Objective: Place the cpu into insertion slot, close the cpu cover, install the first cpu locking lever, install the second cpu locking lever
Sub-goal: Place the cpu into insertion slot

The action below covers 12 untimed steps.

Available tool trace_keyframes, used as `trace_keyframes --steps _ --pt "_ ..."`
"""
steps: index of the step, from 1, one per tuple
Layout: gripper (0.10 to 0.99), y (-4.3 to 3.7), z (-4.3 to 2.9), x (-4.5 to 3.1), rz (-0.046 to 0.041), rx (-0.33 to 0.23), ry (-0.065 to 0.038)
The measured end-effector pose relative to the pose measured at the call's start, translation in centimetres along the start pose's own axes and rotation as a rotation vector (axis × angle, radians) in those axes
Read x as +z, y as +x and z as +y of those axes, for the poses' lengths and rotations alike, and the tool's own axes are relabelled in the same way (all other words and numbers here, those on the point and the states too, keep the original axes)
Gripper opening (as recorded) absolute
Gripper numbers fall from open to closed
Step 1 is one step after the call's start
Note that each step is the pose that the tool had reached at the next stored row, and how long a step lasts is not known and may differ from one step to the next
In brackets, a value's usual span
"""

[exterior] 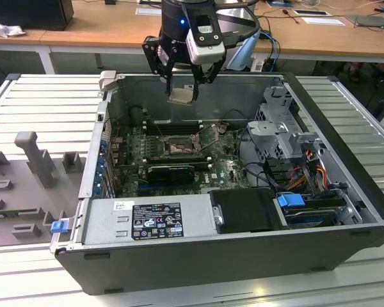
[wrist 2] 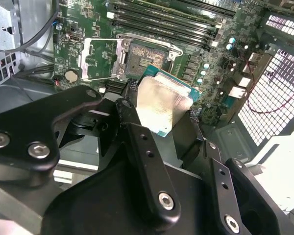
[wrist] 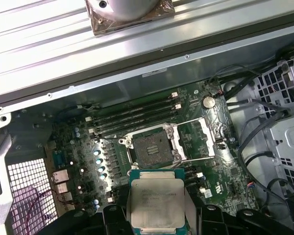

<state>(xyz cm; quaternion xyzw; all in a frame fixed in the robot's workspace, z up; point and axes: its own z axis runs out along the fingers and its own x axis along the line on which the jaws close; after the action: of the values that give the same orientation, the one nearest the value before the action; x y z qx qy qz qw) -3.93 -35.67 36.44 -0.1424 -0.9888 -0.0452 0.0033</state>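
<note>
In the exterior view, the cpu [exterior: 181, 97] is pinched by the gripper [exterior: 182, 91] above the open computer case [exterior: 198, 256], high over the insertion slot [exterior: 179, 148]. In the second wrist view, the cpu is seen clamped between the black fingers [wrist 2: 137, 142]. In the first wrist view, the cpu cover [wrist: 202, 137] is seen swung open beside the insertion slot, whose pin field is exposed.

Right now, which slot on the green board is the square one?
The insertion slot, a square socket with a dark pin field, uncovered; the memory slots beside it are long, narrow black strips.
</note>
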Motion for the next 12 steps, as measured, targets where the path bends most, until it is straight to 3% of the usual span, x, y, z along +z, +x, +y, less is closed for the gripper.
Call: trace_keyframes --steps 12 --pt "0.529 0.00 0.00 0.00 -0.0035 0.039 -0.001"
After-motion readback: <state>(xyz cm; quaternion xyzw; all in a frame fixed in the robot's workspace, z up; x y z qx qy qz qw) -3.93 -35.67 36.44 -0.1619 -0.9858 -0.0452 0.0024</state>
